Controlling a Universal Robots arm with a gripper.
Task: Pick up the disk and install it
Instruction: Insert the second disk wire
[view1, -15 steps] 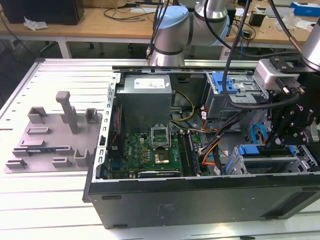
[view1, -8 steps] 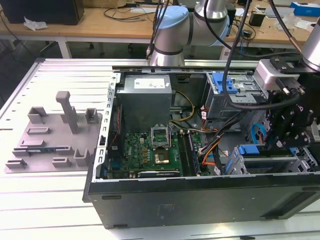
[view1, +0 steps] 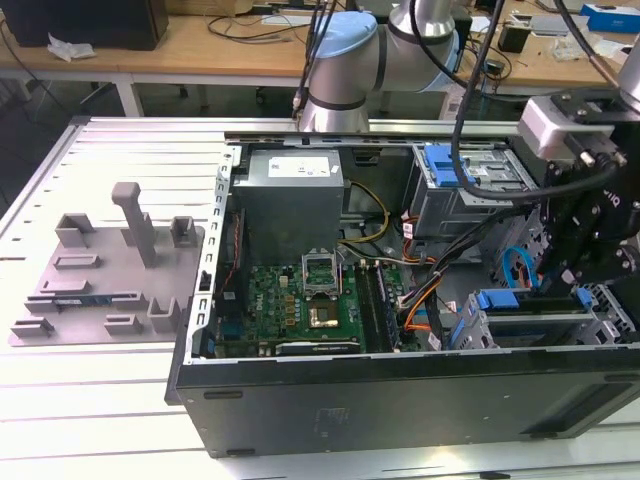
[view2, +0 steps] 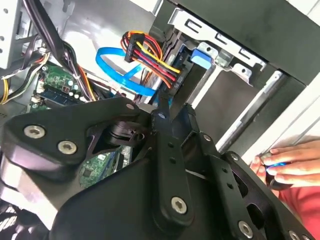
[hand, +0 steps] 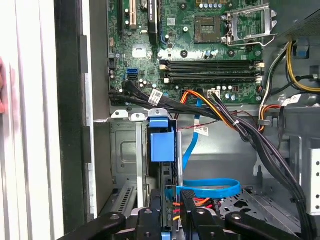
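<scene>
The disk (hand: 162, 140) stands on edge in the drive cage (hand: 125, 150) at the case's front corner, its bright blue carrier bracket showing. In the exterior view its blue bracket (view1: 503, 299) sits at the lower right of the open computer case (view1: 400, 390). My gripper (hand: 171, 207) hangs right over it, the two black fingers (hand: 187, 200) part open near the disk's upper edge. In the second wrist view both fingertips stop short of the disk's blue edge (view2: 202, 56). The drive body is mostly hidden in the cage.
A red-yellow power cable bundle (view2: 150, 55) and a blue ribbon cable (hand: 210, 187) run close beside the disk. The motherboard (view1: 310, 300) lies in the case's middle. A grey tray with posts (view1: 110, 270) sits at the exterior view's left. A person's hand (view2: 287, 165) rests outside the case.
</scene>
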